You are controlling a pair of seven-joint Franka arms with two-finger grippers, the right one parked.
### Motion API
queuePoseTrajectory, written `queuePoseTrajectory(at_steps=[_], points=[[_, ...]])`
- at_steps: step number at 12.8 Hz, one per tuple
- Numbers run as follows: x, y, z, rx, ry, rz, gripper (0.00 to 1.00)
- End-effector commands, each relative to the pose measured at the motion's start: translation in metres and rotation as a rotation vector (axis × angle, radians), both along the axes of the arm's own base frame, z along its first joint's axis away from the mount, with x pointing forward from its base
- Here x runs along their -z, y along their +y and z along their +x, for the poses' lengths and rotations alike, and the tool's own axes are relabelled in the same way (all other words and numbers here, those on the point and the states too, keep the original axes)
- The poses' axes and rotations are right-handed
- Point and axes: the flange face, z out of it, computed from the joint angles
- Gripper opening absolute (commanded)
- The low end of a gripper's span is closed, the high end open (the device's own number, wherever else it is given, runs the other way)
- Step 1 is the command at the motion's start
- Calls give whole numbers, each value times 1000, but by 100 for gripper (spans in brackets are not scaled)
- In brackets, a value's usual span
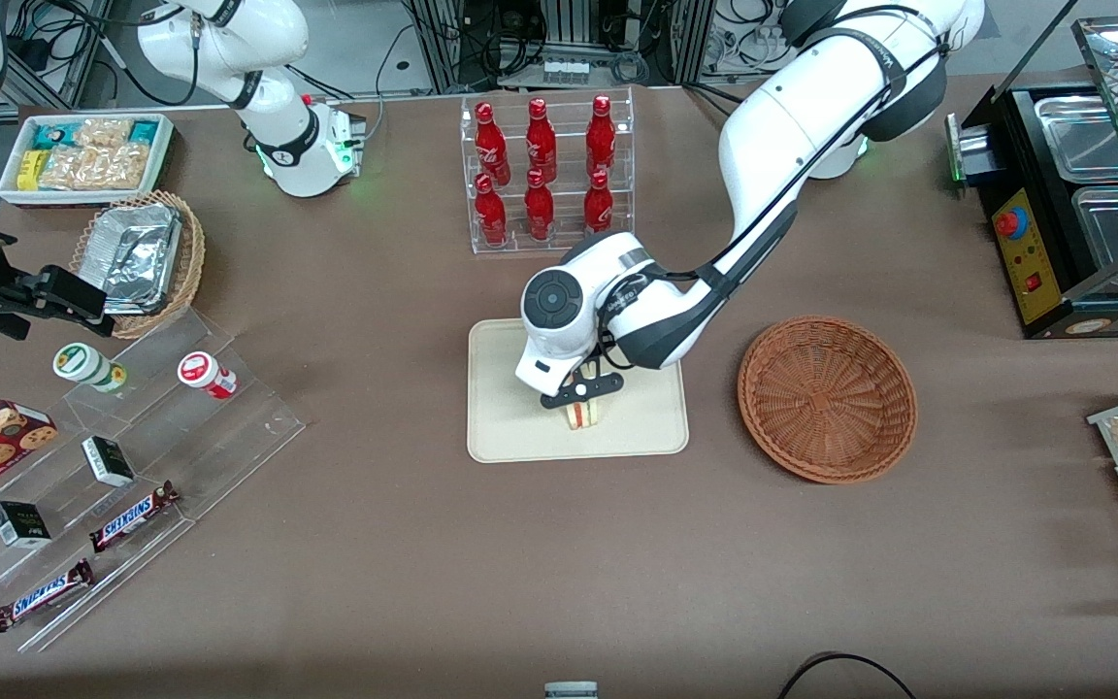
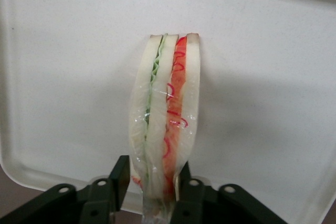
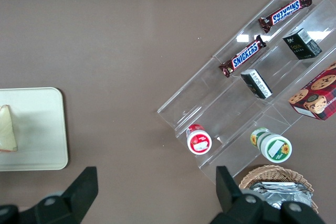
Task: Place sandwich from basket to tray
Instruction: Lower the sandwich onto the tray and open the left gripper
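Observation:
The sandwich (image 1: 583,415), a wrapped wedge of white bread with green and red layers (image 2: 165,114), stands on edge over the cream tray (image 1: 510,427), in the part of it nearer the front camera. My left gripper (image 1: 581,393) hangs low over the tray and is shut on the sandwich's upper end (image 2: 155,174), one finger on each bread face. I cannot tell whether the sandwich's lower edge touches the tray surface (image 2: 262,51). The round reddish-brown basket (image 1: 826,398) sits empty beside the tray, toward the working arm's end. In the right wrist view the sandwich (image 3: 6,129) shows on the tray (image 3: 42,129).
A clear rack of red bottles (image 1: 544,175) stands just farther from the front camera than the tray. Acrylic steps with candy bars and small jars (image 1: 122,466) lie toward the parked arm's end. A black appliance (image 1: 1073,204) stands toward the working arm's end.

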Motion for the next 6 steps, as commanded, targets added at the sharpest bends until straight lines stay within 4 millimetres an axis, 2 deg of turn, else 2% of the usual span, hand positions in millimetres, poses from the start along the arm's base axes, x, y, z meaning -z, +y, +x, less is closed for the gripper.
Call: queuePoseTrajectory(at_steps=[1,6], points=[[-18,-1,8,-4,-43,5,100],[-107,18,5,45,-90,88,100]])
